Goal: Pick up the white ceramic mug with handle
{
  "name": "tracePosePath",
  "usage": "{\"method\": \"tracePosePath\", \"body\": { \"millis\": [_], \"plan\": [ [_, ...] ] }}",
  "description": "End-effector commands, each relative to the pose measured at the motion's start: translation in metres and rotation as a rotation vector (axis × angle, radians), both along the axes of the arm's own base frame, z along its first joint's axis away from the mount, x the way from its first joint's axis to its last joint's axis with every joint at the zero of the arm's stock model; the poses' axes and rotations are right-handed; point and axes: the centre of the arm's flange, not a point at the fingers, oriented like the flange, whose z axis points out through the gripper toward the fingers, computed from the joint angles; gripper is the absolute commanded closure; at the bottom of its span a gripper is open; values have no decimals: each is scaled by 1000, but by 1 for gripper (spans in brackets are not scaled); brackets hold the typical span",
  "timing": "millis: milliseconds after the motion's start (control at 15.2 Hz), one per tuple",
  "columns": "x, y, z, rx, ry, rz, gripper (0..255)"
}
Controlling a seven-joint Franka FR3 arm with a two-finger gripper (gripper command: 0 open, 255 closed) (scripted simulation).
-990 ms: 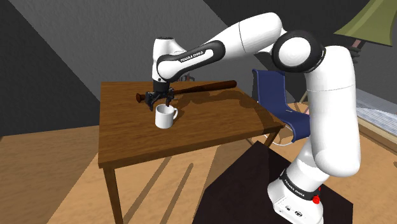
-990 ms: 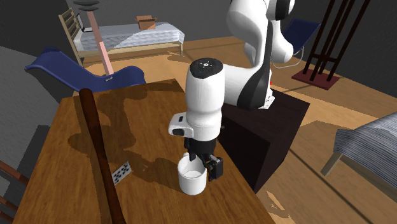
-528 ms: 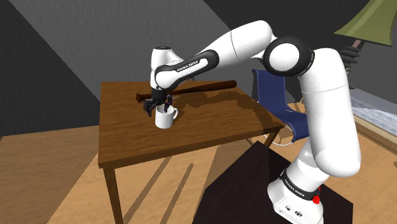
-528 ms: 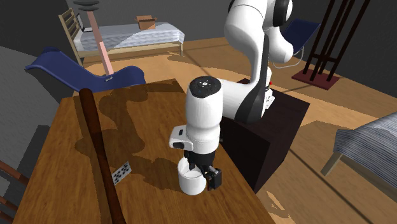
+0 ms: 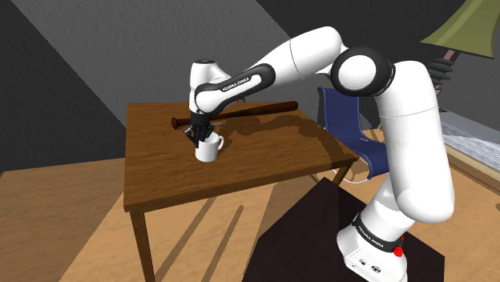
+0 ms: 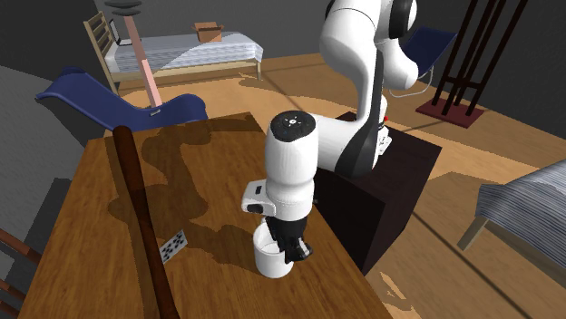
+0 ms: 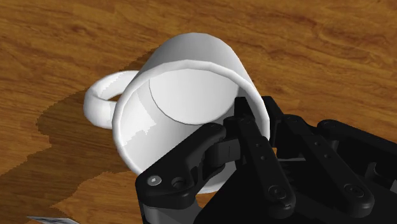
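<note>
Closed inward since the previous frame, the gripper (image 6: 288, 246) is clamped across the wall of the white mug (image 6: 266, 264), which is stood upright on the wooden table (image 6: 91, 208). Part of the rim is hidden by the fingers (image 7: 191, 159). The handle (image 7: 102, 102) is resolved clearly in the wrist view.

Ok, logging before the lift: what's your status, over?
Gripper shut on the mug wall, opposite the handle. Mug upright on the table. Bat lies apart from it.
</note>
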Motion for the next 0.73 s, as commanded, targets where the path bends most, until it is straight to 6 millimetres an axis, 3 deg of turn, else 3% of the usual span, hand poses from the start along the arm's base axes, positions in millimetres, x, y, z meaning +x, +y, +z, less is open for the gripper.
{"method": "tracePosePath", "body": {
  "millis": [0, 132, 660],
  "plan": [
    [0, 0, 0, 0, 0, 0, 255],
    [0, 0, -1, 0, 0, 0, 255],
    [0, 0, 42, 0, 0, 0, 255]
  ]
}}
